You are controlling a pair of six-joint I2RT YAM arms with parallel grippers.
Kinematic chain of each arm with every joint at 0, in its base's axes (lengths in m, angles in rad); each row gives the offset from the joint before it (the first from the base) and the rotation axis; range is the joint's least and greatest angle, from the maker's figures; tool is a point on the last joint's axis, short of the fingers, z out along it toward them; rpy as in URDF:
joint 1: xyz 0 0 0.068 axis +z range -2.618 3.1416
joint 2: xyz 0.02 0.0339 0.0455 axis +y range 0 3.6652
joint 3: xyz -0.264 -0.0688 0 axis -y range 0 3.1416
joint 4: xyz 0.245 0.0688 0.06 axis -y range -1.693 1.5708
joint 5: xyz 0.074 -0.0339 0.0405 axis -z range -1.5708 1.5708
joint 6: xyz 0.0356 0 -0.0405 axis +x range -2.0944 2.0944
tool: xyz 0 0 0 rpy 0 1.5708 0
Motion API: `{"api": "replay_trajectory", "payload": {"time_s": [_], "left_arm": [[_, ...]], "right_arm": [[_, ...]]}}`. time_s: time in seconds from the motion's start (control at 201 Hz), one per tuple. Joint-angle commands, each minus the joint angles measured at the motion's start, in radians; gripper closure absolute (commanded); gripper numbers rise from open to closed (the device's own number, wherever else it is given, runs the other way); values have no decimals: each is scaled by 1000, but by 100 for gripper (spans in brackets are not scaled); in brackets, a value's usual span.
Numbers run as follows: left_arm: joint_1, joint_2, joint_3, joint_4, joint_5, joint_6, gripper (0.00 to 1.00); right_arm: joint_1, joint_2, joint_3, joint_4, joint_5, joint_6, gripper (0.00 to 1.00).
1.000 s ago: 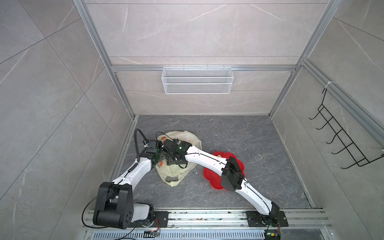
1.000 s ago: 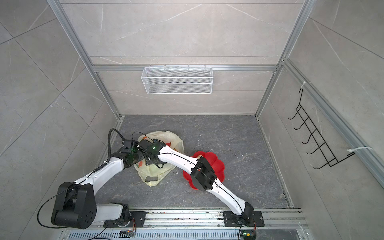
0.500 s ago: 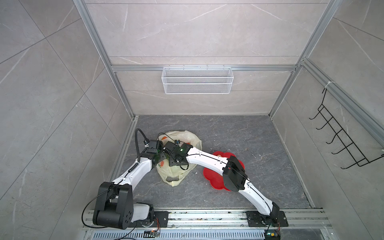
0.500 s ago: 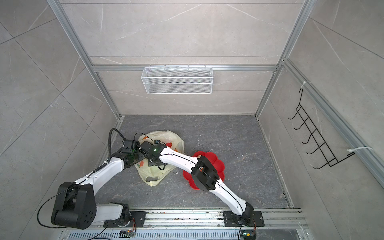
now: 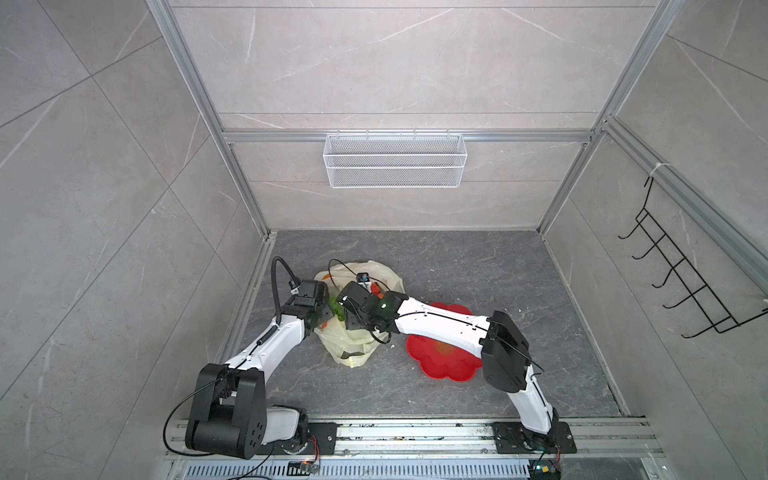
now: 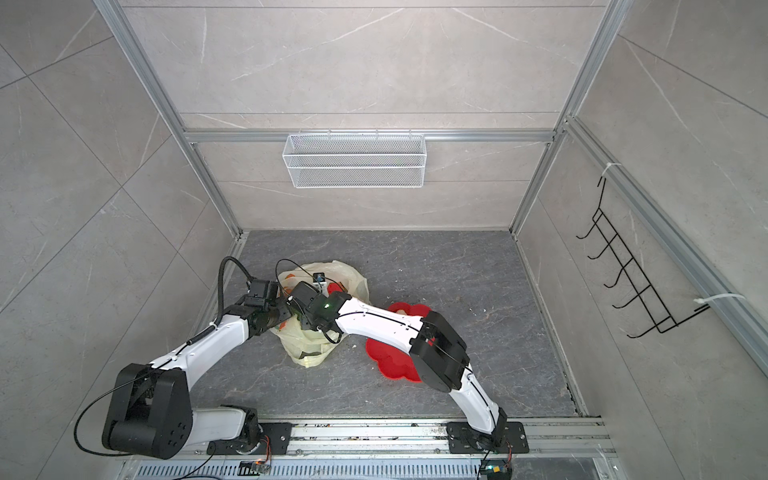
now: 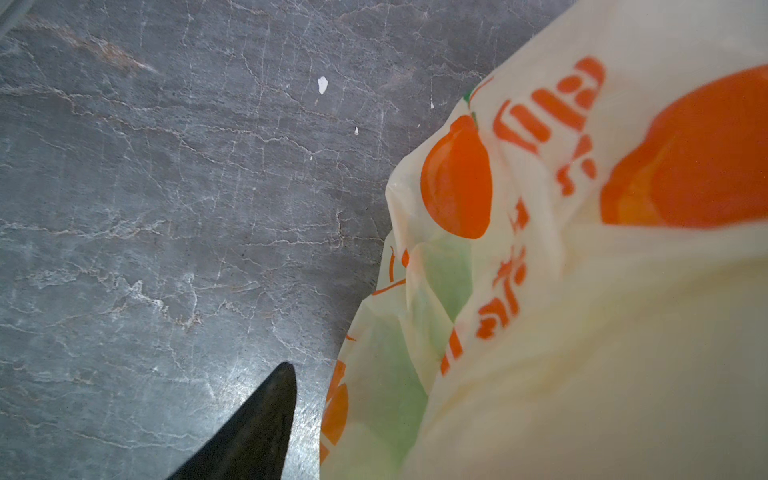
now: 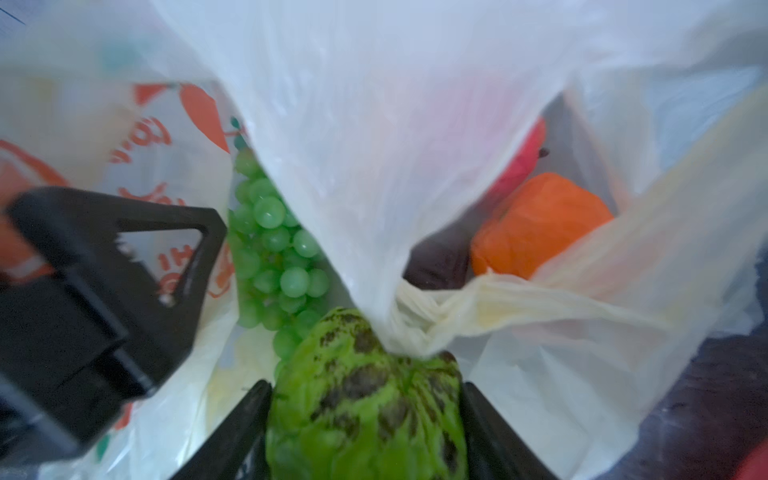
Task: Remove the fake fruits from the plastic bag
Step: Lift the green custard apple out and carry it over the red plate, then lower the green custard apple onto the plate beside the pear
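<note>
Both top views are bright and even, with faint soft shadows on the dark grey stone-patterned floor (image 5: 457, 270) beside the thin pale-yellow plastic bag (image 5: 351, 347). In the wrist views the bag, close to the lens, is blurred and overexposed, and the floor beside it shows glare.

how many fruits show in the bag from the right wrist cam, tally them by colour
green: 2 (green grapes, one bunch; green bumpy fruit)
orange: 1 (orange fruit)
red: 1 (red fruit)
purple-brown: 1 (dark purple-brown fruit)
total: 5 clearly showing; folds of the plastic bag may hide more
</note>
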Motion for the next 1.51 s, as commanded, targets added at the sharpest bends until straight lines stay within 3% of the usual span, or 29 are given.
{"api": "replay_trajectory", "payload": {"time_s": [0.0, 0.329, 0.826, 1.235, 1.503], "left_arm": [[-2, -5, 6, 21, 2, -7, 31], [-1, 0, 5, 19, 0, -5, 31], [-2, -6, 5, 24, 13, -2, 31], [-2, -12, -2, 42, 24, 4, 30], [-2, -9, -4, 51, 36, 7, 30]], "right_arm": [[9, -66, -53, 82, 70, -36, 34], [12, -118, -112, 112, 107, -46, 33], [-12, -473, -458, 138, 225, -90, 34], [-148, -708, -680, -95, 287, -29, 34], [-255, -749, -811, -203, 288, 8, 33]]}}
